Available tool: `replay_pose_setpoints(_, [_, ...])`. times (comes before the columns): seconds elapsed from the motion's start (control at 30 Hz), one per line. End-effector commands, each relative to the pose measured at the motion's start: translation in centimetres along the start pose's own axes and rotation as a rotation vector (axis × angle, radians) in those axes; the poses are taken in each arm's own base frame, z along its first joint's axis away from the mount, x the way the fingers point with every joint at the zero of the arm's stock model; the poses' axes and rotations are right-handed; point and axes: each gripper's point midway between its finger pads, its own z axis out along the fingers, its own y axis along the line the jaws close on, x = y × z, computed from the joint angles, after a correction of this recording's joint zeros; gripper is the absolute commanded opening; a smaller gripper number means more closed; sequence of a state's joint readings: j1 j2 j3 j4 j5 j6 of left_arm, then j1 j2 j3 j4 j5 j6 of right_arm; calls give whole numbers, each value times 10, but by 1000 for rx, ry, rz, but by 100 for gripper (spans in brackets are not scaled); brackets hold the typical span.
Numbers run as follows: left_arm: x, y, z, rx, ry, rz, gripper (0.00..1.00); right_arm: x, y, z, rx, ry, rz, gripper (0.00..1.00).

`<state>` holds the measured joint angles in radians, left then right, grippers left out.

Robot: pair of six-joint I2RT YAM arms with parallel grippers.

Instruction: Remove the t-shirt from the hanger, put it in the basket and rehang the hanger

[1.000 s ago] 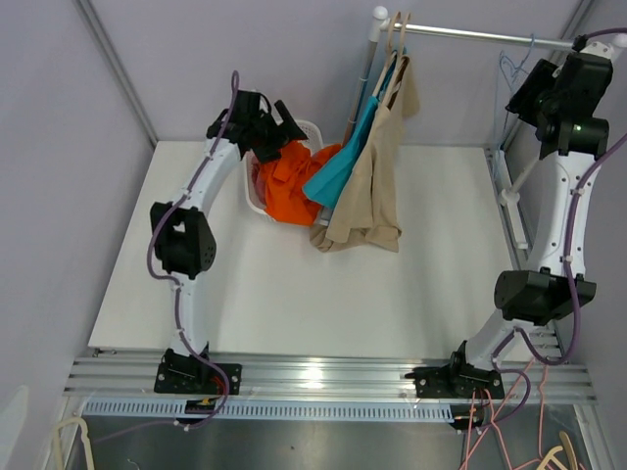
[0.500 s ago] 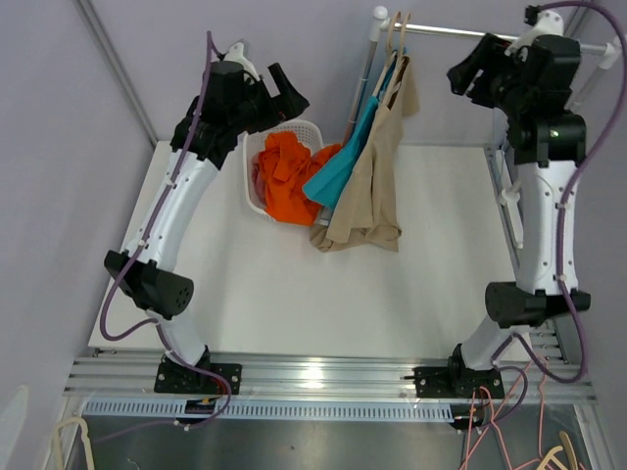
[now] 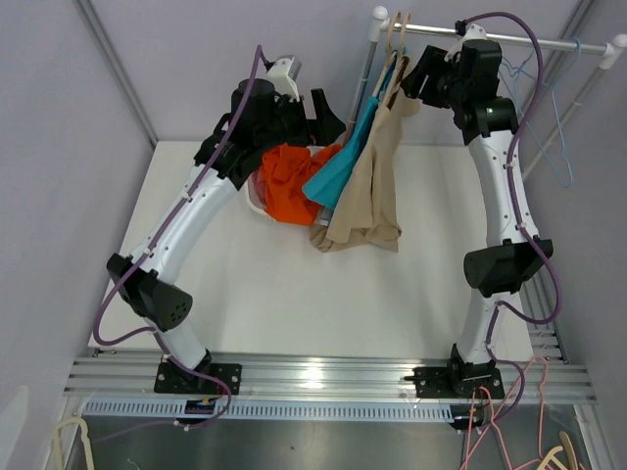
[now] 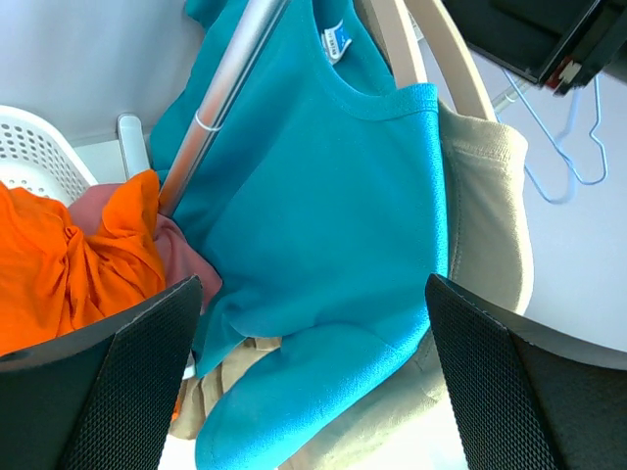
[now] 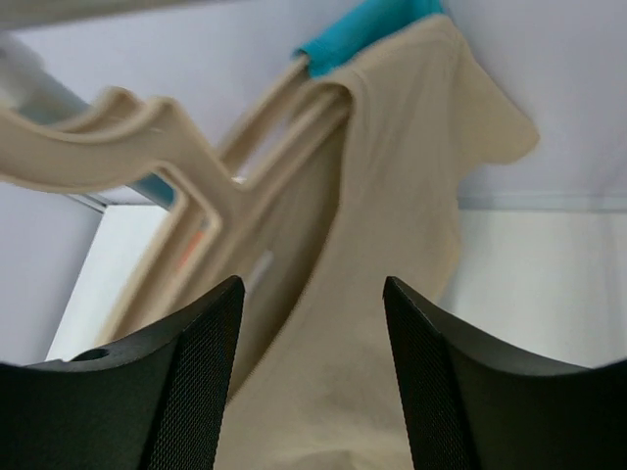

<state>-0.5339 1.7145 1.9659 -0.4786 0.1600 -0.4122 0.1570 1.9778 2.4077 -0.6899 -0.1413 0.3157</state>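
Observation:
A teal t-shirt (image 3: pixel 343 162) and a beige t-shirt (image 3: pixel 372 186) hang on wooden hangers (image 3: pixel 397 39) from the rail (image 3: pixel 490 37) at the back. My left gripper (image 3: pixel 328 108) is open and empty just left of the teal shirt. In the left wrist view the teal shirt (image 4: pixel 323 196) fills the space ahead of the open gripper (image 4: pixel 313 392), with the beige shirt (image 4: pixel 480 225) behind it. My right gripper (image 3: pixel 416 76) is open and empty at the beige shirt's right shoulder. The right wrist view shows the beige shirt (image 5: pixel 392 245) and its hanger (image 5: pixel 147 147) ahead of the gripper (image 5: pixel 313 372).
A white basket (image 3: pixel 253 196) holding orange clothes (image 3: pixel 289 181) stands left of the shirts. The rack's slanted pole (image 4: pixel 220 98) runs in front of the teal shirt. Blue wire hangers (image 3: pixel 554 108) hang at the rail's right end.
Both arms have swung inward to the hanging shirts. The left gripper moved right from over the basket, and the right gripper moved left along the rail.

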Motion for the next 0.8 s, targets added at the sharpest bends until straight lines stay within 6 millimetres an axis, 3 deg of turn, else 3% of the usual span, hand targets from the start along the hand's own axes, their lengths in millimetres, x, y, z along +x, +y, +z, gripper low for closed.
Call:
replay_pose_setpoints(0.0, [-28,-16,-17,44,-82,64,100,-38,38,-11,-79,-147,-69,63])
replay_pose_setpoints(0.13, [-30,-14,-21,28,-87,80,99,-32,59,-15,-58,-171,-120,62])
replay_pose_setpoints(0.2, [-31,-14,-23,25,-91,88,99,-24,60,-13,-24,-173,-150,62])
replay_pose_setpoints(0.27, [-32,-13,-24,20,-95,91,100,-30,73,-24,-4,-229,-169,62])
replay_pose_setpoints(0.47, [-34,-15,-26,26,-101,91,99,-18,81,-20,34,-227,-199,61])
replay_pose_setpoints(0.57, [-33,-18,-26,38,-98,94,100,-21,74,-24,101,-244,-203,60])
replay_pose_setpoints(0.77, [-36,-31,-26,83,-102,101,99,-39,77,-62,164,-317,-197,61])
